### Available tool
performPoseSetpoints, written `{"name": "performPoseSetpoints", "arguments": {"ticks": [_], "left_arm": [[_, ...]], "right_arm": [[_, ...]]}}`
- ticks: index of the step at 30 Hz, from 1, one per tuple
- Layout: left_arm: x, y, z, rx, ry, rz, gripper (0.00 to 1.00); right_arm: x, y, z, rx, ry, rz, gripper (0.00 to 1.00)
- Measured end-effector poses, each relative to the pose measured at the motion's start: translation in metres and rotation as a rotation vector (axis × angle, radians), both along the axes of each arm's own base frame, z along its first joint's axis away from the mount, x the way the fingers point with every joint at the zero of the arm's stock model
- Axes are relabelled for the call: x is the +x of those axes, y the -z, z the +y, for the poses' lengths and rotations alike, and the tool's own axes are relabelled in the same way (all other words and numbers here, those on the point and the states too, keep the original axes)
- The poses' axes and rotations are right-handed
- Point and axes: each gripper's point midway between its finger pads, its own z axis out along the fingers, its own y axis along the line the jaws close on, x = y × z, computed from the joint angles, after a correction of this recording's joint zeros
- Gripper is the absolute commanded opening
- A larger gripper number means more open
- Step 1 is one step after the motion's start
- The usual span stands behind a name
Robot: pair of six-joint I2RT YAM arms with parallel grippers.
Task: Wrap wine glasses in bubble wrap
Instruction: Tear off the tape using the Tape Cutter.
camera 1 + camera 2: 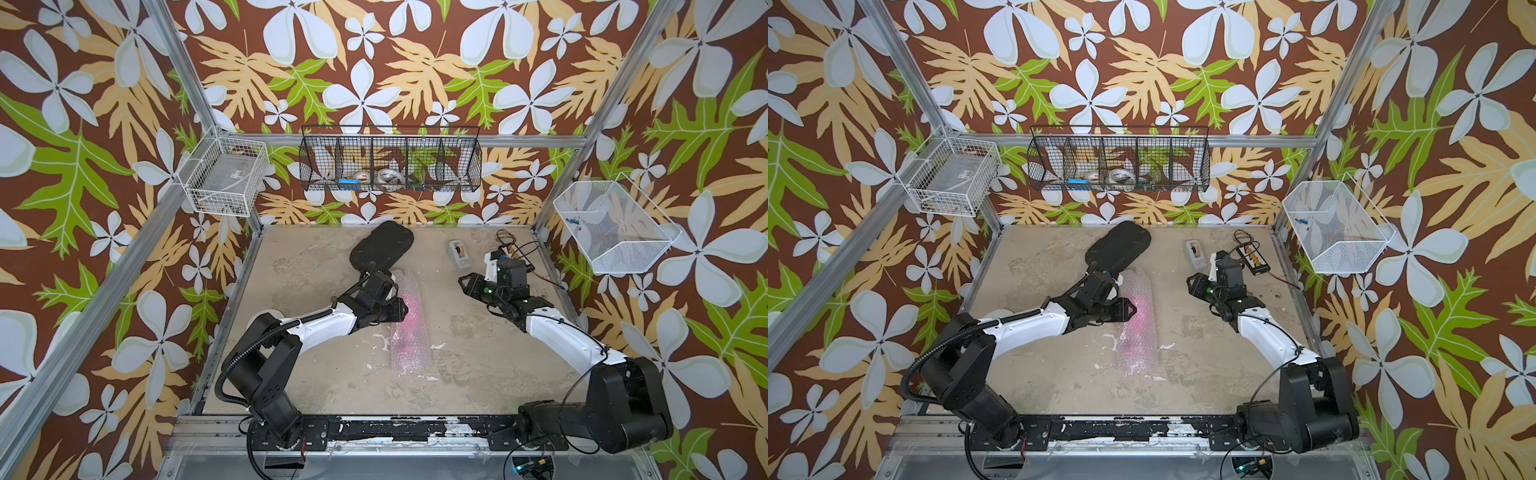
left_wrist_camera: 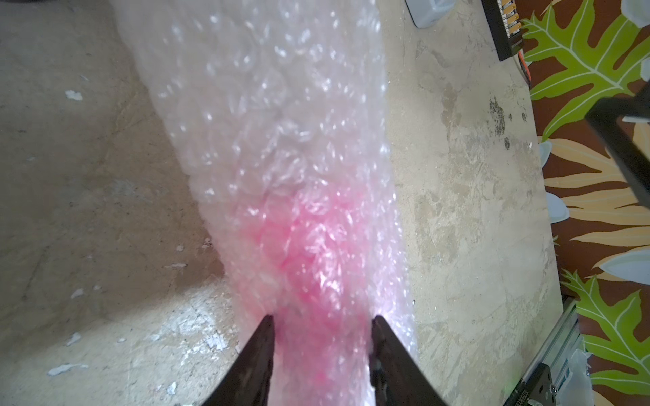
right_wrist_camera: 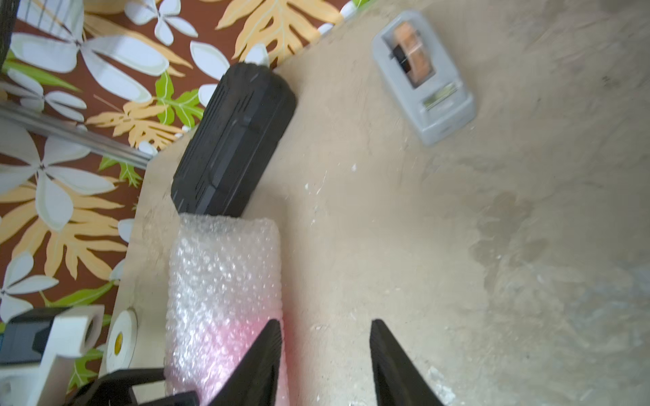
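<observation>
The bubble wrap (image 1: 409,332) (image 1: 1138,345) lies mid-table as a long roll. The wine glass (image 1: 410,305) (image 1: 1140,307) shows only as a pink glow through it. My left gripper (image 1: 403,309) (image 1: 1133,311) reaches in from the left. In the left wrist view its fingers straddle the pink part (image 2: 316,263) and press into the wrap (image 2: 281,140); this gripper (image 2: 322,318) is part open on the bundle. My right gripper (image 1: 461,282) (image 1: 1190,282) hovers to the right of the roll. In the right wrist view it (image 3: 325,321) is open over bare table, with the roll (image 3: 221,274) beside one finger.
A black padded case (image 1: 381,245) (image 3: 232,140) lies just behind the roll's far end. A grey tape dispenser (image 1: 460,252) (image 3: 422,81) stands at the back right, beside a black board with wires (image 1: 1252,255). Wire baskets (image 1: 390,164) hang on the walls.
</observation>
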Motion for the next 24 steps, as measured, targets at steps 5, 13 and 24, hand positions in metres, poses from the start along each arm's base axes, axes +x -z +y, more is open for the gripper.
{"name": "performPoseSetpoints", "arguments": {"ticks": [5,13,24], "left_arm": [[-0.001,0.000,-0.001,-0.003,0.003,0.002,0.45],[-0.002,0.003,0.001,0.001,0.006,0.004,0.44],[-0.003,0.005,0.000,0.004,0.015,0.007,0.44]], "right_arm": [[0.017,0.019,-0.040,0.042,0.099,0.024,0.51],[0.040,0.053,-0.047,0.090,0.092,0.043,0.52],[0.077,0.079,-0.057,0.150,0.051,0.024,0.55]]}}
